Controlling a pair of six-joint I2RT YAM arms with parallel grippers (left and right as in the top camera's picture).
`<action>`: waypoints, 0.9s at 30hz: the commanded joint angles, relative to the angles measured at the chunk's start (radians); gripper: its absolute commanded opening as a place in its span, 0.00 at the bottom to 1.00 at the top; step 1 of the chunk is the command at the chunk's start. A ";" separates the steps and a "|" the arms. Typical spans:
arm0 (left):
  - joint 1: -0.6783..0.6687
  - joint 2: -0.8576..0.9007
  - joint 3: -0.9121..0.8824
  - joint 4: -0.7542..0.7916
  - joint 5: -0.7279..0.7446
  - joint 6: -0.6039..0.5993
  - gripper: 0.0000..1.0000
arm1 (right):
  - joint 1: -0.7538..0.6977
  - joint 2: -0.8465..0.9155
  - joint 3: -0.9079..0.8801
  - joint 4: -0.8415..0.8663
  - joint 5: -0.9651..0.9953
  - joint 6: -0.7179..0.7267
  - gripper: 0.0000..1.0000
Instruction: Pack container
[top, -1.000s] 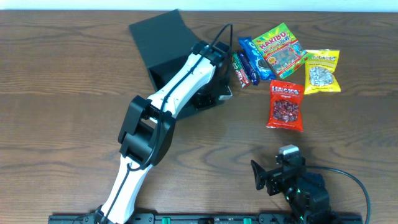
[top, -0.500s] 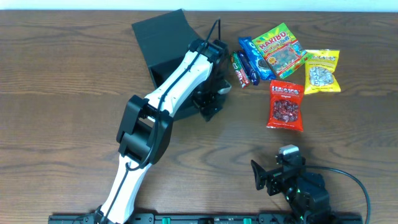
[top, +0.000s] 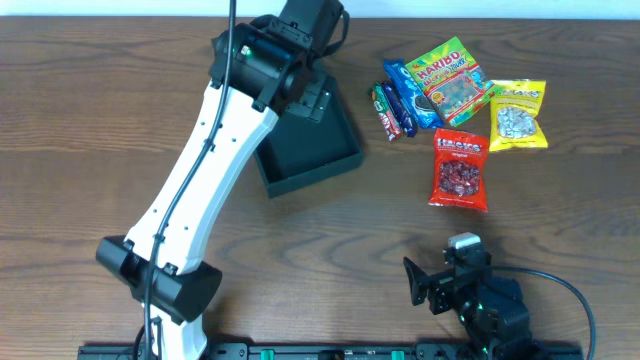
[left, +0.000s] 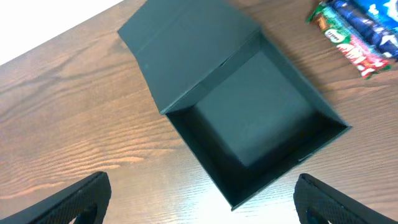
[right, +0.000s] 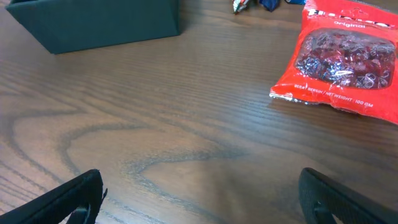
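Dark container (right: 93, 25), red snack bag (right: 345, 59) apart

The top camera looks straight down on the brown wooden table (top: 100, 120); left wrist sees the dark rectangular cardboard box (left: 249, 124) from above, right wrist from low.

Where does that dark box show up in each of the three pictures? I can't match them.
Overhead: the container sits upper middle, open.
Left wrist: it fills the centre, open and empty, flap lying back upper left.
Right wrist: only its side wall, top left.
Shared landmark: the snack bars just right of it overhead, top right in the left wrist view.
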 joint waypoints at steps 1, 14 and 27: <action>0.018 0.061 -0.012 -0.019 -0.016 -0.075 0.95 | 0.009 -0.006 -0.009 -0.002 0.005 -0.018 0.99; 0.217 0.087 -0.374 0.127 0.160 -0.578 0.95 | 0.009 -0.006 -0.009 -0.002 0.005 -0.018 0.99; 0.217 0.087 -0.708 0.406 0.188 -0.700 0.22 | 0.009 -0.006 -0.009 -0.002 0.005 -0.018 0.99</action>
